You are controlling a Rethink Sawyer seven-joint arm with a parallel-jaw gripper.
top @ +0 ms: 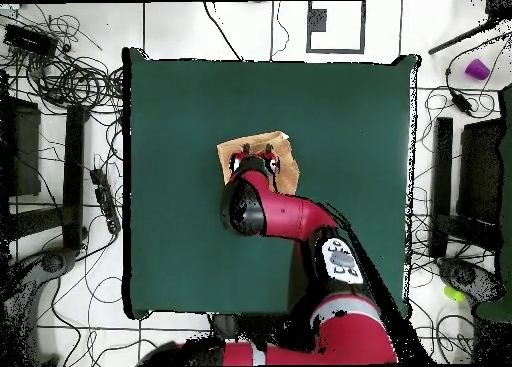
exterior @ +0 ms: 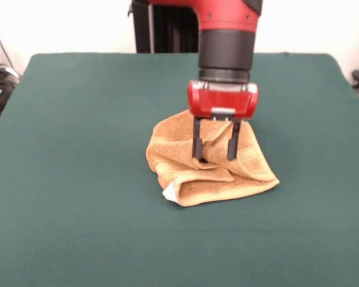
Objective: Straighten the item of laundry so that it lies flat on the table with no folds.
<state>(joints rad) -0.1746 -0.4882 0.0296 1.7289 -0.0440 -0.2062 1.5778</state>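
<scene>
The orange terry towel (exterior: 209,164) lies bunched in folds at the centre of the frame, white tag (exterior: 168,193) at its lower left. My gripper (exterior: 215,156) stands spread, fingers pressed down into a raised ridge, not clamped. Closing here could pinch several layers together. Bare green table (exterior: 78,179) surrounds it, edges well away.

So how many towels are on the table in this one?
1. The towel lies crumpled near the middle of the table, under the gripper, whose open fingers reach down into its folds. Nothing else on the table shows in either view.
</scene>
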